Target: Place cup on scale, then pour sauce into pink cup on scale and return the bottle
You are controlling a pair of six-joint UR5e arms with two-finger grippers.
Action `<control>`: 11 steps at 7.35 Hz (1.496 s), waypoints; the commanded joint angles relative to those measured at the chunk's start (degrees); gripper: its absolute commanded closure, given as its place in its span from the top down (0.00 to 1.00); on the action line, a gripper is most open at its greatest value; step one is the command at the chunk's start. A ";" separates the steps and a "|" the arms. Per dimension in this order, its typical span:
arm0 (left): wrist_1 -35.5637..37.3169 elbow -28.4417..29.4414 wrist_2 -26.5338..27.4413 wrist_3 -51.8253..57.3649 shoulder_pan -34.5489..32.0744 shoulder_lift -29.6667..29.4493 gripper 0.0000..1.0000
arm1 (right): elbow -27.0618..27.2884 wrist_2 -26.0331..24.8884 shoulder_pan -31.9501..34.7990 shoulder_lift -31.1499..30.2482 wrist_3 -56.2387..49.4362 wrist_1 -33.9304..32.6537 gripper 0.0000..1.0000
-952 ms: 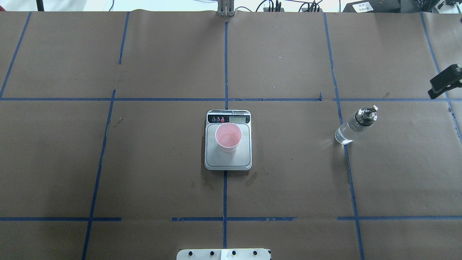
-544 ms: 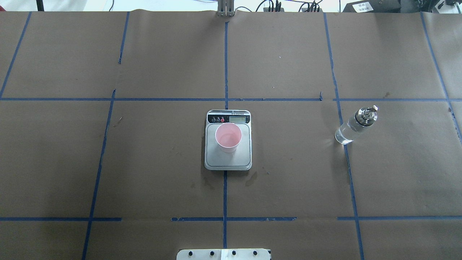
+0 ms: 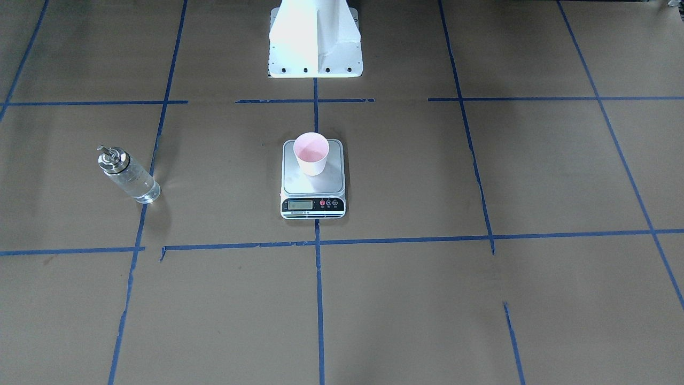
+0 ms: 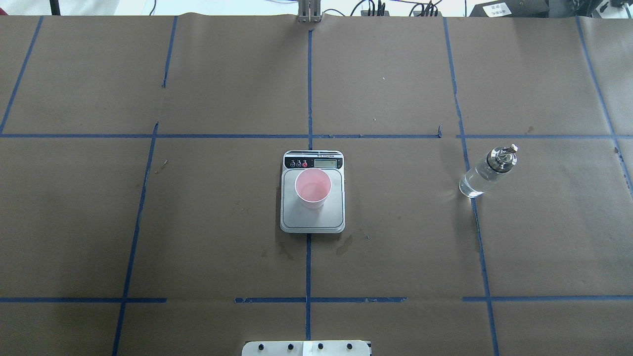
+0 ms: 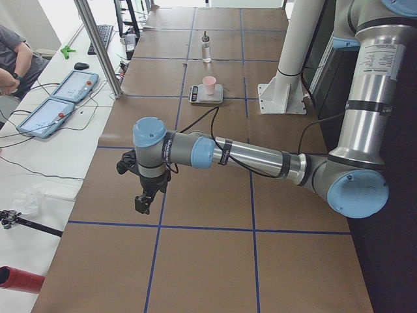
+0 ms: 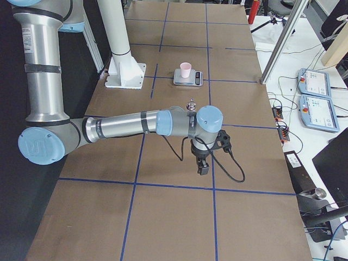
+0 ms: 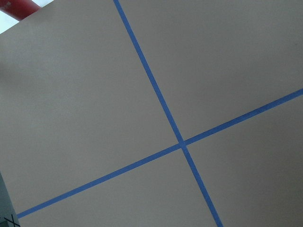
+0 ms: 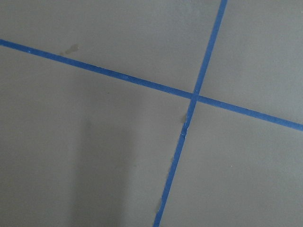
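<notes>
The pink cup [image 4: 313,188] stands upright on the scale [image 4: 316,221] at the table's middle; both also show in the front view, the cup [image 3: 311,152] on the scale [image 3: 312,188]. The clear bottle [image 4: 487,170] with its silver cap stands alone on the table on the robot's right, and at the left of the front view [image 3: 128,176]. My left gripper [image 5: 143,202] hangs over the table's left end and my right gripper [image 6: 202,167] over its right end, both far from these things. I cannot tell whether either is open or shut.
Brown paper with a blue tape grid [image 4: 309,99] covers the table. The robot's white base [image 3: 315,40] stands behind the scale. Both wrist views show mostly paper and tape crossings [image 7: 181,144]. Tablets [image 5: 58,104], cables and an operator sit past the table's far edge.
The right gripper's black tip, seen at the overhead view's right edge a second ago, has left that view. Cup, scale and bottle have not moved.
</notes>
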 commanded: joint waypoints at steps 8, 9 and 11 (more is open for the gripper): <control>-0.59 -0.32 -0.35 0.10 0.00 5.04 1.00 | -4.56 -0.04 0.45 -2.53 8.12 8.04 1.00; -0.77 -0.32 -0.35 0.10 0.00 5.84 1.00 | -6.41 0.04 0.36 -2.35 8.73 10.70 1.00; -1.30 -0.23 -4.81 -0.25 0.00 8.04 1.00 | -5.47 0.39 0.45 -2.09 11.01 10.81 1.00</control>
